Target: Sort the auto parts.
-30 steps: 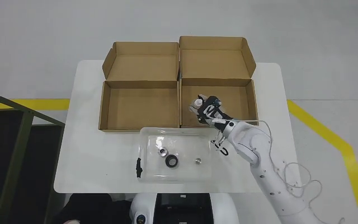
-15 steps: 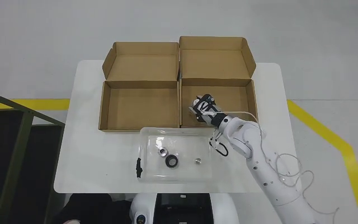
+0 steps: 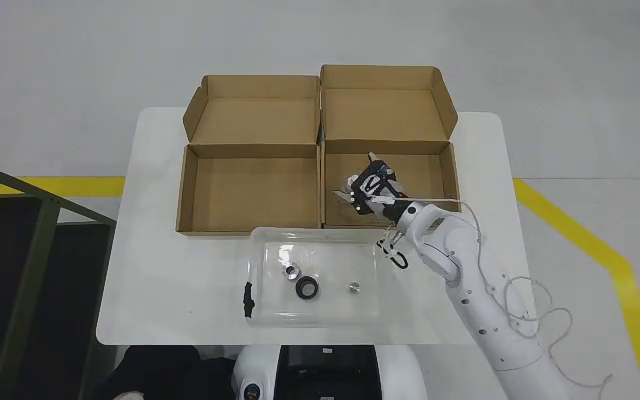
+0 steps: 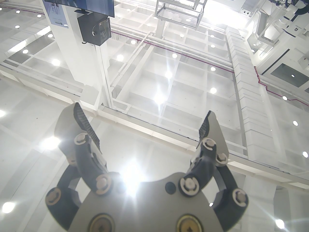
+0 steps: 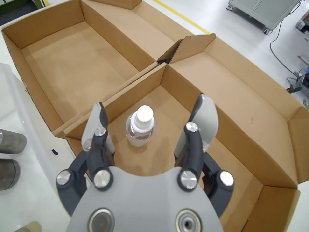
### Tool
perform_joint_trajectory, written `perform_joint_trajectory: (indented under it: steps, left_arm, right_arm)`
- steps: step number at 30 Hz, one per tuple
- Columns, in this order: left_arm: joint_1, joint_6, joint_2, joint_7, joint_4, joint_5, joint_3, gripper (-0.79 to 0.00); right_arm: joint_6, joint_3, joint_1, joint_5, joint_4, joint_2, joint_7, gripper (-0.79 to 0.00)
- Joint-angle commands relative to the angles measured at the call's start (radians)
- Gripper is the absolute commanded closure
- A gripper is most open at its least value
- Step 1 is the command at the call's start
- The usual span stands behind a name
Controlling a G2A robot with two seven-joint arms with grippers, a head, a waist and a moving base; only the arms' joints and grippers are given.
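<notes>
A small clear bottle with a white cap [image 5: 141, 129] stands upright on the floor of the right cardboard box [image 5: 241, 112], near its front left corner. My right gripper [image 5: 150, 102] hangs open just above and around it, one finger on either side, touching nothing. From above, this gripper [image 3: 366, 186] sits over the right box [image 3: 430, 185]. The left cardboard box [image 3: 248, 190] holds nothing. A clear plastic tray [image 3: 265, 240] in front holds a metal ring [image 3: 308, 289] and two small metal parts [image 3: 292, 270] [image 3: 353, 288]. My left gripper [image 4: 143, 112] is open, pointing up at the ceiling.
Both boxes have their lids folded back toward the table's far side. A black clip [image 3: 248, 300] sits on the tray's left edge. Metal cylinders [image 5: 9, 143] show beside the box in the right wrist view. Bare white table [image 3: 150, 260] lies left of the tray.
My right gripper shifted slightly toward the right box's back wall and opened; the bottle it carried now stands free on the box floor.
</notes>
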Motion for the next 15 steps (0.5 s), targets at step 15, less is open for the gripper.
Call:
perform_joint_trajectory:
  steps: [15]
  left_arm:
    - [0.0,0.0,0.0,0.0,0.0,0.0,0.0,-0.785]
  right_arm:
    - [-0.325,0.097,-0.221,0.101,-0.361,0.053,0.242,-0.785]
